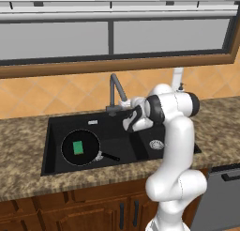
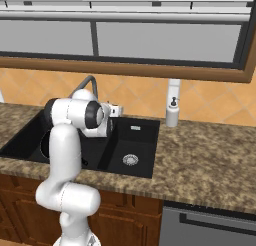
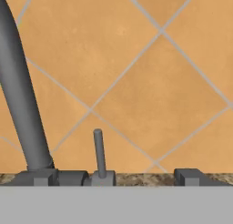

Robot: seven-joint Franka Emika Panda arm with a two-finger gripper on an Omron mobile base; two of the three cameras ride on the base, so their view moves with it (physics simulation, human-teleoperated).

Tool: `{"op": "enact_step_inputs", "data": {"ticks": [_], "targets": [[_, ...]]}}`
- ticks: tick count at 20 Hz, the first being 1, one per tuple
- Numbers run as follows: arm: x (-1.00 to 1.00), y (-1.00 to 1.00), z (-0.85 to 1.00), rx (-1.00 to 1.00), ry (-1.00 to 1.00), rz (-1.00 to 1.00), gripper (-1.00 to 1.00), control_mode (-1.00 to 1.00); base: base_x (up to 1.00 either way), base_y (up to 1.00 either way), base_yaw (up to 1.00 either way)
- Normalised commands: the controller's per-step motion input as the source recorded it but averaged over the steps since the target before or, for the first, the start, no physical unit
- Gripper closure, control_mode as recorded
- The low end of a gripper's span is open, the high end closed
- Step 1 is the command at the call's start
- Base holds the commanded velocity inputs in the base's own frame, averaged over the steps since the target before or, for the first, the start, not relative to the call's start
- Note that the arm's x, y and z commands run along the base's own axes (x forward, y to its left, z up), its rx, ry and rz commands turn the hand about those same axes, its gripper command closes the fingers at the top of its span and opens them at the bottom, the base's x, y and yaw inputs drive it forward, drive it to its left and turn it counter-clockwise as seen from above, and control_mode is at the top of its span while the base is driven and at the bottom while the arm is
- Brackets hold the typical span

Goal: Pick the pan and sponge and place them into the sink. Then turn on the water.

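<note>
The black pan (image 1: 69, 153) lies in the wide left basin of the black sink (image 1: 54, 131), handle pointing right. On the pan rests the green sponge (image 1: 78, 147). My gripper (image 1: 121, 106) hovers over the back of the sink, right by the base of the dark grey faucet (image 1: 115, 87). In the hand view the gripper (image 3: 113, 177) stands open, the faucet's upright lever (image 3: 98, 150) sits between its fingertips, and the faucet spout (image 3: 20, 95) rises on the left. No water stream is in view. From the right base view the gripper (image 2: 117, 111) sits just right of the faucet (image 2: 87, 81).
A white soap dispenser (image 2: 172, 110) stands on the speckled counter (image 2: 210, 160) by the sink's back right corner. An orange tiled wall and a window sill run behind the faucet. A dishwasher front (image 1: 220, 197) is at the lower right.
</note>
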Motion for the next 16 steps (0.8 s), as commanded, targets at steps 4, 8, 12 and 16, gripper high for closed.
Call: {"op": "enact_step_inputs", "data": {"ticks": [4, 8, 12, 16], "targets": [[0.33, 0.00, 0.00, 0.00, -0.01, 0.00, -1.00, -1.00, 0.00, 0.00, 0.00], [0.31, 0.00, 0.00, 0.00, -0.01, 0.00, -1.00, -1.00, 0.00, 0.00, 0.00], [0.22, 0.00, 0.00, 0.00, -0.01, 0.00, -1.00, -1.00, 0.00, 0.00, 0.00], [0.15, 0.00, -0.01, 0.00, -0.01, 0.00, -1.00, -1.00, 0.00, 0.00, 0.00]]}}
